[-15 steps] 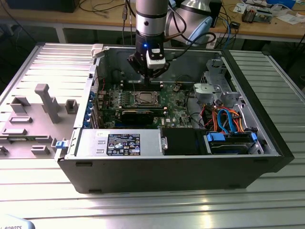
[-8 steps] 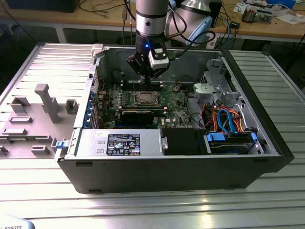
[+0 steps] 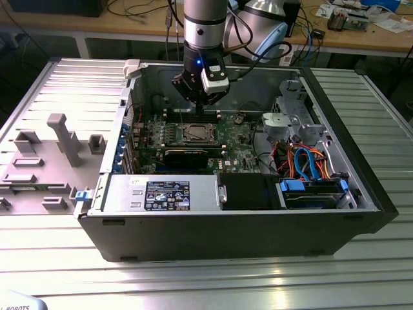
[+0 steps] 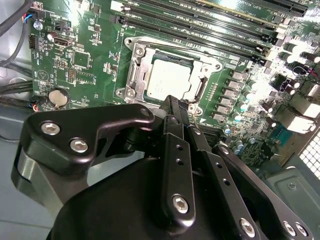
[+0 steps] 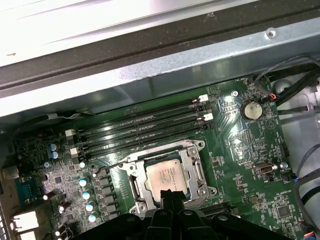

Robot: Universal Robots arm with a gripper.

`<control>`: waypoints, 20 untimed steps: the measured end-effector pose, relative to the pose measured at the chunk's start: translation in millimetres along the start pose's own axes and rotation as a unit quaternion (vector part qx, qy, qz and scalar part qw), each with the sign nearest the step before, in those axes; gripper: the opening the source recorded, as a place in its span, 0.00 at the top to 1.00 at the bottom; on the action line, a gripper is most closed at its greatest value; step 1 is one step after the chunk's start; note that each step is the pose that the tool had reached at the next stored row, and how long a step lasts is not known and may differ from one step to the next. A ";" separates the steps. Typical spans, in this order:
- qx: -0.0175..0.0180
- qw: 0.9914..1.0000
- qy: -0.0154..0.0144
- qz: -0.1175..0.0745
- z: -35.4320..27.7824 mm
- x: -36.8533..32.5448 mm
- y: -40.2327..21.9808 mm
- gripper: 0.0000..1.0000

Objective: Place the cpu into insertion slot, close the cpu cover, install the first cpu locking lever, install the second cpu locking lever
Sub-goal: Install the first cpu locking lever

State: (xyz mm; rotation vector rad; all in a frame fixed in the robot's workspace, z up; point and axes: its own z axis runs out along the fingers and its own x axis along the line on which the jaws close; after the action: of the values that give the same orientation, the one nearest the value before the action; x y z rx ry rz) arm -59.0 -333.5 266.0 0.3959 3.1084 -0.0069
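Hovering close above the small silvery-grey square cpu point(image 4: 170, 80), which sits in the metal-rimmed square insertion slot point(image 4: 129, 92), my black gripper point(image 4: 172, 102) is clenched on nothing. The chip looks light, rigid and fragile, so edges only.

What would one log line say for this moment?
place: open computer case | gripper: shut, tip by socket edge | chip: seated in socket | cover: down around chip
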 end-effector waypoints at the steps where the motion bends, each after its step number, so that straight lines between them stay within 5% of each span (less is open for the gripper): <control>1: 0.000 1.000 0.000 0.000 0.0 0.0 0.0 0.89; 9: 0.000 1.000 0.000 -0.017 0.0 0.3 -0.1 0.89; 15: -0.001 0.998 0.000 -0.069 0.0 0.7 -0.2 0.89; 20: -0.001 0.997 0.000 -0.075 0.0 5.3 -1.4 0.89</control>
State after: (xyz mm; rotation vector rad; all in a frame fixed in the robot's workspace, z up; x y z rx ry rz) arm -64.4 -333.5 266.0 0.1619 3.1289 -0.0060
